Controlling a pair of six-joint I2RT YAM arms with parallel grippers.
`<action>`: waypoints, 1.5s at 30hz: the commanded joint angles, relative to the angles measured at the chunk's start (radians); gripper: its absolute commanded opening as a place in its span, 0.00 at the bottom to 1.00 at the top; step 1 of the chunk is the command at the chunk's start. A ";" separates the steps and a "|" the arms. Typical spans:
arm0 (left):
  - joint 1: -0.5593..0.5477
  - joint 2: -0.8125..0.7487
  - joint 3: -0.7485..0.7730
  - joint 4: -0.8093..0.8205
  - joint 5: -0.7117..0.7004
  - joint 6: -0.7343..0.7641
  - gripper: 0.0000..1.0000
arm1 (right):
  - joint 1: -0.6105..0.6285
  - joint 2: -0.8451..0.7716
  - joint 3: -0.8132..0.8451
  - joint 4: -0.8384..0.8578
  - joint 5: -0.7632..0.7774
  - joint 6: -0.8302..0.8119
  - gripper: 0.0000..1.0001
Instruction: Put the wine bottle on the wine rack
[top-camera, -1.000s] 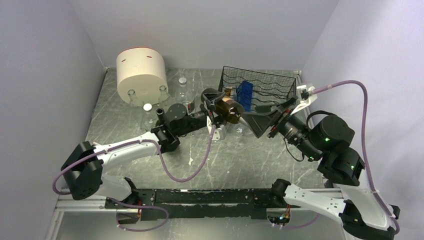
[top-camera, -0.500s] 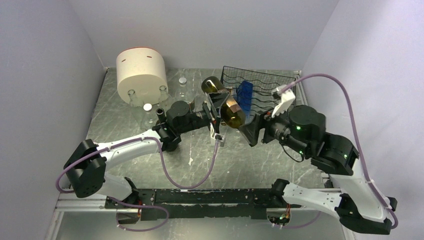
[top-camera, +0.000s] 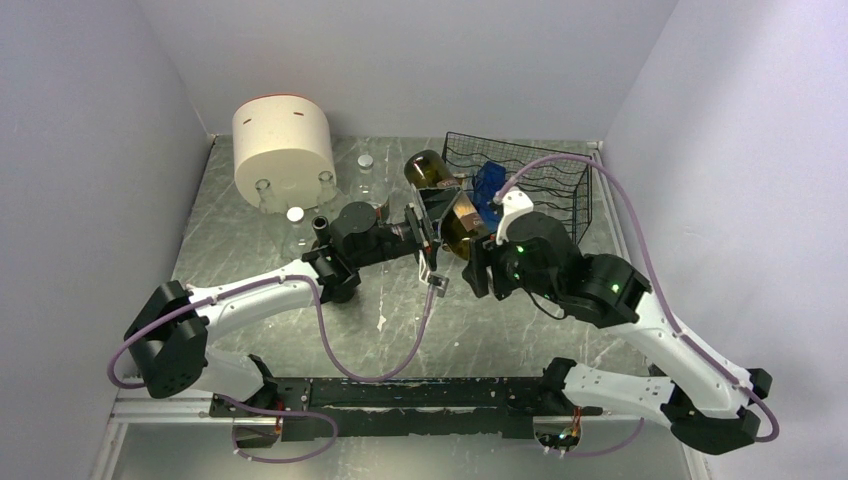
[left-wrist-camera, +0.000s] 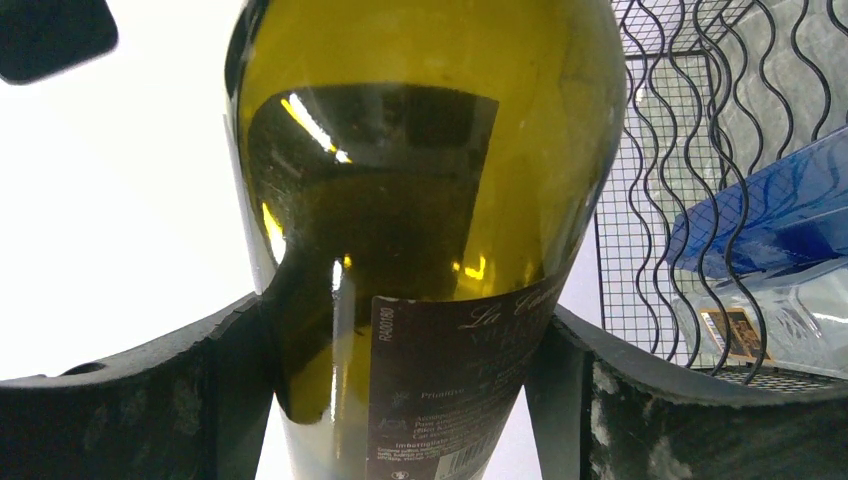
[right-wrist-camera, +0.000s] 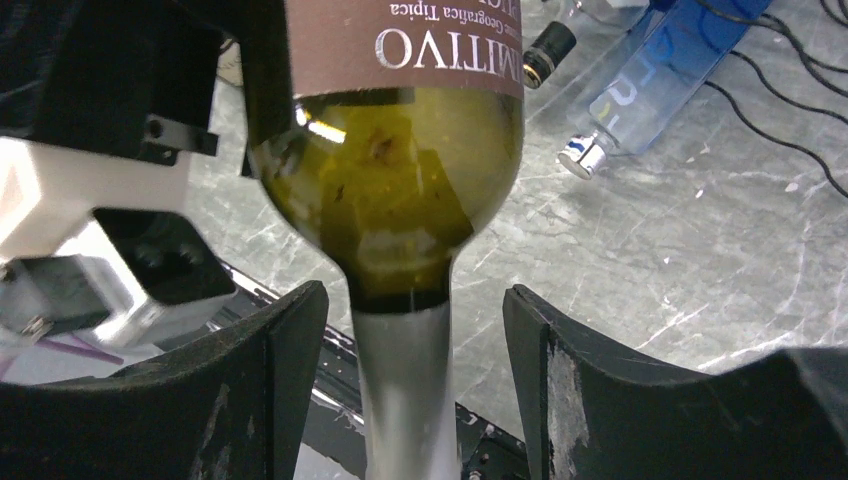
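At far left a cream drum (top-camera: 283, 140) and small capped jars (top-camera: 295, 213) stood well apart from the work. The left pincer (top-camera: 431, 218) was clenched on the labelled body of the wine bottle (left-wrist-camera: 430, 120), holding it off the surface just left of the wine rack (top-camera: 548, 172). The right pincer (right-wrist-camera: 412, 300) straddled the neck, released and not touching, probably to take the bottle over from the left. A blue bottle (top-camera: 490, 181) lay in the rack and could block that slot.

Green wine bottle (top-camera: 430, 169) beside wine rack (top-camera: 562, 188)
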 joint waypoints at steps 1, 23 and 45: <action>0.005 -0.051 0.030 0.085 0.044 0.017 0.07 | 0.004 0.031 -0.015 0.063 0.013 0.018 0.66; 0.005 -0.059 0.072 0.018 -0.004 -0.098 0.07 | 0.003 0.052 -0.047 0.107 0.048 0.019 0.00; 0.003 0.043 -0.057 0.288 -0.239 -0.513 1.00 | 0.003 0.003 -0.075 0.302 0.461 0.071 0.00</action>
